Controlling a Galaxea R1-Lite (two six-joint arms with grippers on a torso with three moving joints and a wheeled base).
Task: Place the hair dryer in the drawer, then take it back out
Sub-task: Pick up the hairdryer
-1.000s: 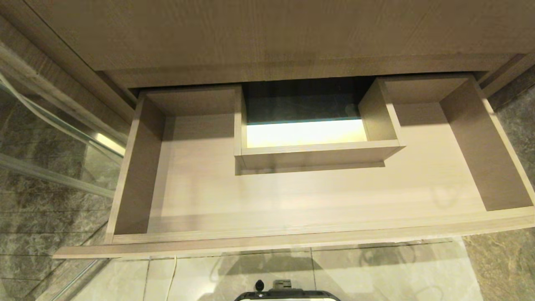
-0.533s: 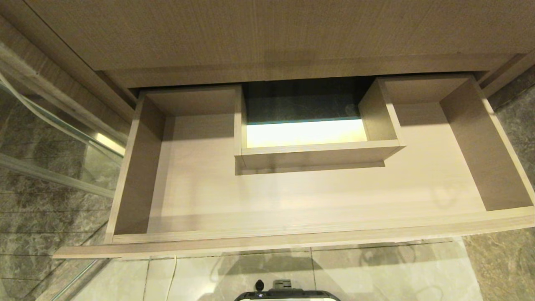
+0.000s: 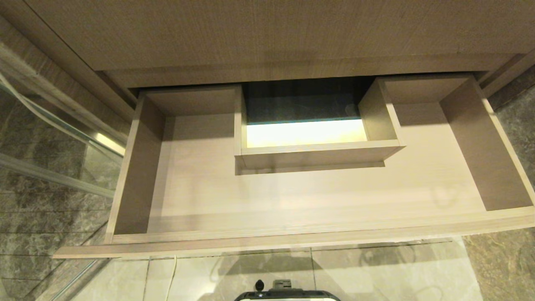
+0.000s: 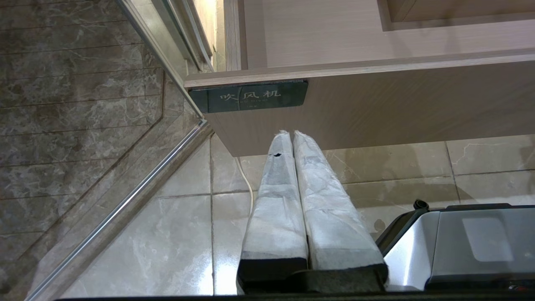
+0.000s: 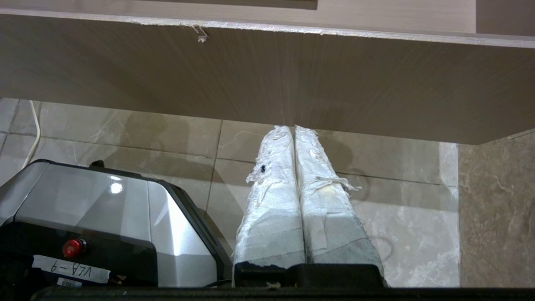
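Note:
The drawer [image 3: 138, 167] is pulled out wide below me, light beige wood grain, with a boxed cut-out [image 3: 313, 152] at its back middle. Its floor holds nothing. The hair dryer is out of view. My left gripper [image 4: 291, 134] hangs shut and empty under the drawer's front [image 4: 376, 108], just below its small dark label [image 4: 250, 97]. My right gripper [image 5: 293, 128] is shut too, empty, pointing at the underside edge of the drawer front [image 5: 267, 75]. Neither gripper shows in the head view.
A plain wood-grain panel [image 3: 267, 33] lies above the drawer. A glass partition with a metal rail [image 3: 54, 125] stands at the left, dark marble at the right [image 3: 514, 259]. A thin white cable [image 3: 171, 278] runs over the floor tiles. My own base [image 3: 288, 294] sits below the drawer front.

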